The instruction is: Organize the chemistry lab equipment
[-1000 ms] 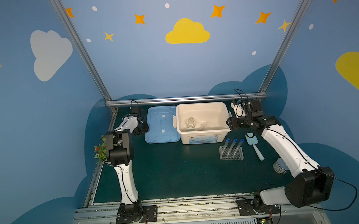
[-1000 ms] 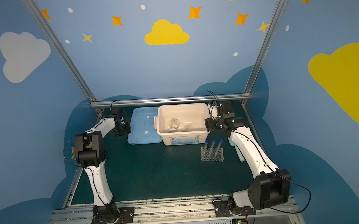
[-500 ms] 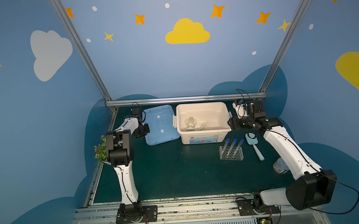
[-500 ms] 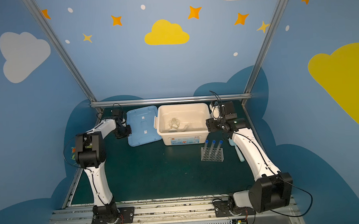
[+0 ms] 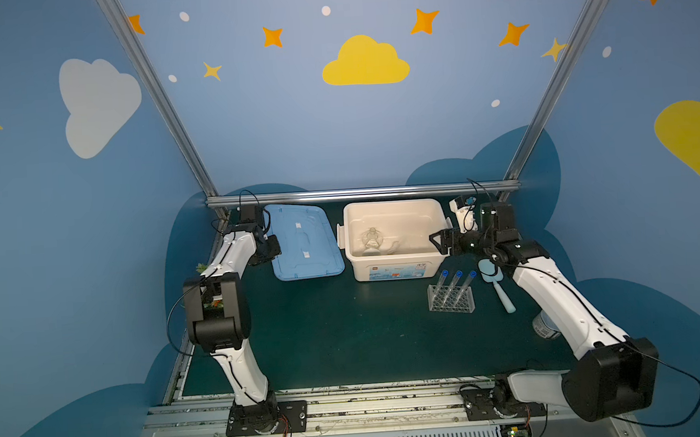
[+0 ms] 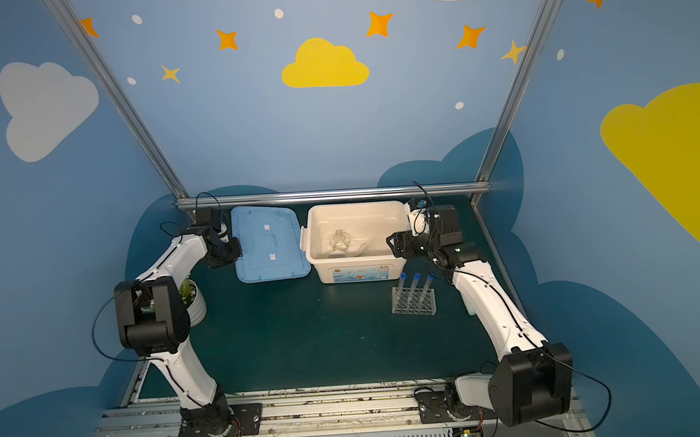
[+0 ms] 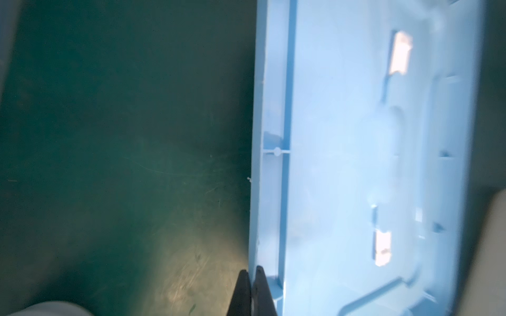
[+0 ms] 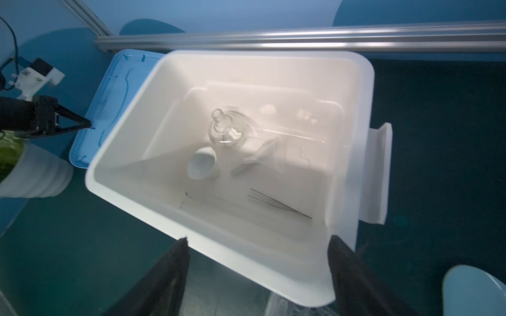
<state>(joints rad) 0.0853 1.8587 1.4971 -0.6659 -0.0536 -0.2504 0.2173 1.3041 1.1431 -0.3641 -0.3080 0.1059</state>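
Three capped test tubes (image 5: 453,286) stood in a clear rack (image 5: 449,306) on the right half of the table (image 5: 347,336), in front of the bin. Each tube slanted, its long axis leaning toward the back, blue cap uppermost. The three stood side by side along the rack, whose length ran across the table. Just right of the rack lay a pale blue scoop (image 5: 497,287). Its length ran front to back, with the broad end toward the back.

The other pieces were inside the open white bin (image 5: 397,263) at the back. A clear flask (image 8: 224,128) stood upright with its neck pointing up. A small cup (image 8: 201,164) stood upright beside the flask. A clear funnel (image 8: 264,156) lay on its side near them. A thin pointed tool (image 8: 279,203) lay flat on the bin floor.

The right hand (image 5: 436,242) hung at the bin's right end, its fingers spread wide and holding nothing.

The blue lid (image 5: 304,247) was just left of the bin, its left side lifted off the table. The left hand (image 7: 251,270) was pinched closed on the lid's left rim. A potted plant (image 6: 190,296) stood by the left arm's elbow.
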